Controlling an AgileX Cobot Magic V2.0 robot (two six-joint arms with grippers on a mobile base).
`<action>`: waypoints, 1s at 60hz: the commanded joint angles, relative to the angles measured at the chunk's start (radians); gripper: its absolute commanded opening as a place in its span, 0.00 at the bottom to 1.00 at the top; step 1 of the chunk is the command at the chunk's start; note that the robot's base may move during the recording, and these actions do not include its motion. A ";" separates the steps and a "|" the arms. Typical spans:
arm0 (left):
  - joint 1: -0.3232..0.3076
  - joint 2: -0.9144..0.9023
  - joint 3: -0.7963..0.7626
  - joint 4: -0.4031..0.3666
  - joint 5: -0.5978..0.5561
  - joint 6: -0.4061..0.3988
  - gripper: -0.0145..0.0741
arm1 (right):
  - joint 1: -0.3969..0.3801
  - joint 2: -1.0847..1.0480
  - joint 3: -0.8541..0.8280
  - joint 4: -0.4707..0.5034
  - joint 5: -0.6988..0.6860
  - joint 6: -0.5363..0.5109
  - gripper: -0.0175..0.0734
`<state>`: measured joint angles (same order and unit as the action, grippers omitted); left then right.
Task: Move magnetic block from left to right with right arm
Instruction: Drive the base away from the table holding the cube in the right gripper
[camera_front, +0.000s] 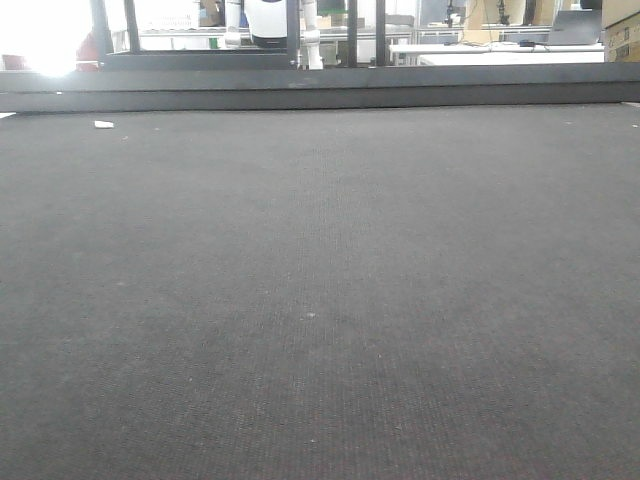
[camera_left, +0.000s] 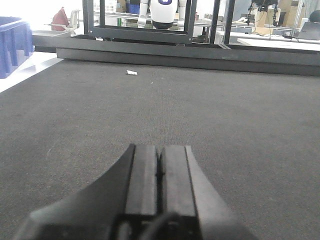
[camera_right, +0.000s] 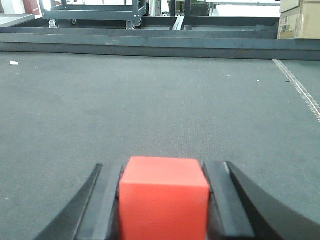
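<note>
The left gripper (camera_left: 160, 170) has its two black fingers pressed flat together, with only a thin seam between them and nothing held. Far ahead of these jaws and well to their left stands a blue bin (camera_left: 12, 45), beyond the edge of the dark mat (camera_left: 240, 120). Ahead of the tips and slightly left, a small white scrap (camera_left: 131, 73) lies on the mat, near the dark rail (camera_left: 200, 55) along its far edge.

The right gripper (camera_right: 162, 169) is clamped on the block (camera_right: 164, 200). The red cube sits between the jaws at their tips, and each black finger (camera_right: 107, 200) touches one of its sides. Its sides look equal, so no long axis can be told. It sits square to the jaws: one flat face is turned back toward the wrist camera, its top face is level, and its edges run in line with the fingers. Whether it rests on the mat or is lifted clear cannot be told. To the right of the jaws a pale strip (camera_right: 300, 90) runs along the mat, and far ahead on that side stands a cardboard box (camera_right: 298, 20).
</note>
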<state>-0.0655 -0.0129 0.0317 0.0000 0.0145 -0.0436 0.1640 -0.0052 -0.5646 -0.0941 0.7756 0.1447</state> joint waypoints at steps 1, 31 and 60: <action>0.001 -0.014 0.008 0.000 -0.090 -0.004 0.03 | -0.005 0.018 -0.031 -0.010 -0.084 -0.010 0.42; 0.001 -0.014 0.008 0.000 -0.090 -0.004 0.03 | -0.005 0.018 -0.031 -0.010 -0.084 -0.010 0.42; 0.001 -0.014 0.008 0.000 -0.090 -0.004 0.03 | -0.005 0.018 -0.031 -0.010 -0.084 -0.010 0.42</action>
<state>-0.0655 -0.0129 0.0317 0.0000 0.0145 -0.0436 0.1640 -0.0052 -0.5646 -0.0941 0.7756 0.1428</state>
